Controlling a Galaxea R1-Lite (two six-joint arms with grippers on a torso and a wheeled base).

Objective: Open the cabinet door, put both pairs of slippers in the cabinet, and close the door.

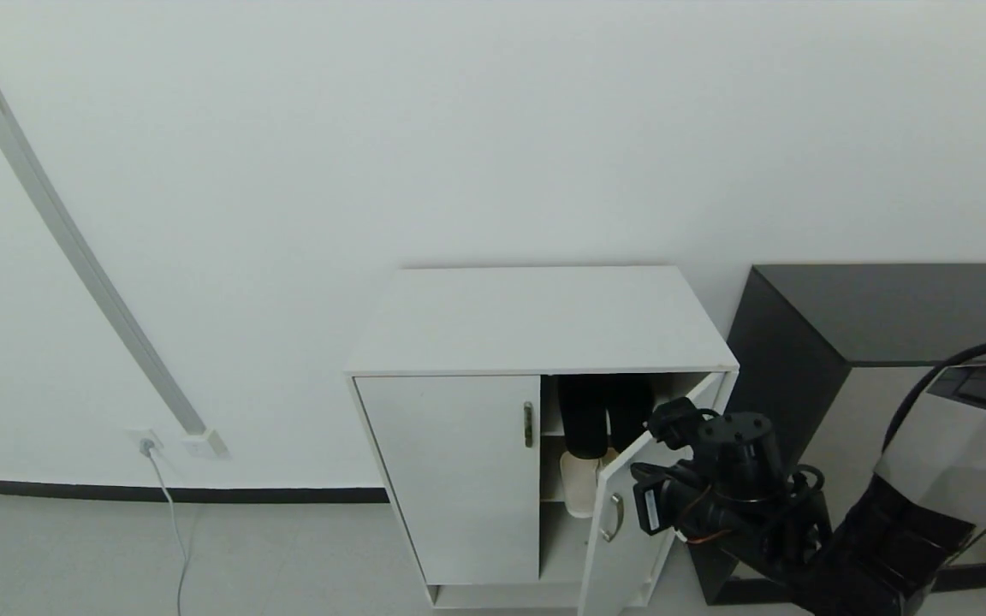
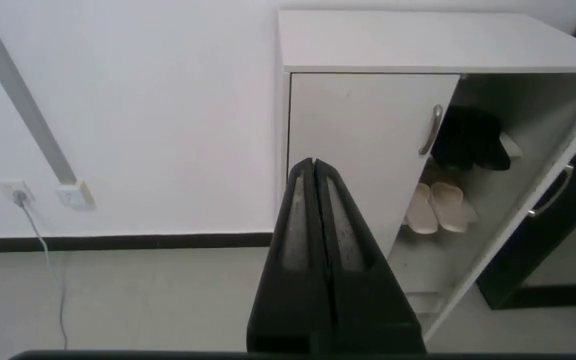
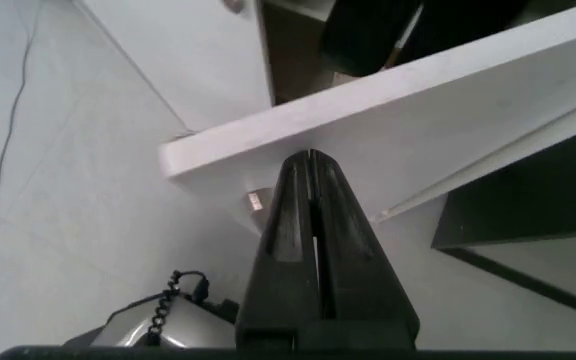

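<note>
Right hand (image 3: 311, 158) pinched shut, empty, tip at door (image 3: 438, 95) edge. Risk: glances off while pushing, or door jams on black slippers (image 1: 604, 415) just beyond.

We log bright, even, diffuse light across the white wall (image 1: 493, 128); shadows are soft and faint. The cabinet (image 1: 536, 316) sits dimmer inside than on top, darkest just under its top board. The wall conduit (image 1: 74, 239) bows toward the head view's edge.

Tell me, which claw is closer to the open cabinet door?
Right. The right claw is up against the open door, seemingly touching it. The left claw hangs back out in front of the cabinet, well clear of the door.
</note>
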